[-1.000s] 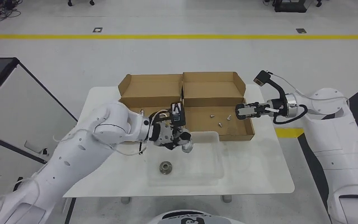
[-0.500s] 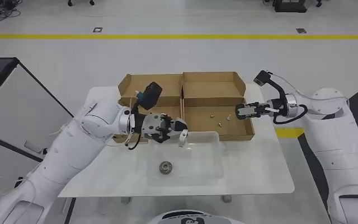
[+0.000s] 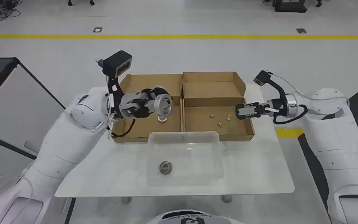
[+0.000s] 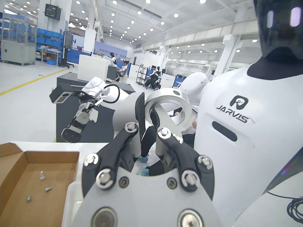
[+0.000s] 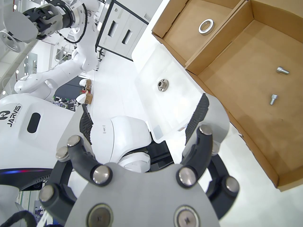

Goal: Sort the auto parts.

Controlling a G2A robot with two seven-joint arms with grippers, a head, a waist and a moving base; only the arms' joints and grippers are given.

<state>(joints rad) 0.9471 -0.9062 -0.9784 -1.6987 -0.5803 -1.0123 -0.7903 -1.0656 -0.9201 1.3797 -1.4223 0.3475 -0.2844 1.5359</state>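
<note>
left wrist view is showing the left gripper [image 4: 147, 113] with its fingers [image 4: 140, 119] pinching the wall of a metal ring [image 4: 176, 95], one pad outside and, it seems, one inside the bore. the ring is hanging in the air above the left cardboard box [image 5: 180, 34], close to the wall it shares with the right cardboard box [image 3: 201, 127]. both boxes are sitting along the far edge of the tabletop [image 3: 257, 168]. a second ring [image 5: 206, 26] is lying on the left box's floor, and bolts [image 5: 282, 70] are lying in the right one. the right gripper [image 5: 142, 113] is hanging over the right box's end nearest the tabletop's right edge, fingers spread wide and holding nothing. a clear bin [image 3: 184, 135] near the front edge is holding a flanged part [image 3: 165, 166]. a release from here is probably risking a bounce or roll. the ring is sitting high and near the divider, so it could be skipping over among the bolts or striking the ring below.
</note>
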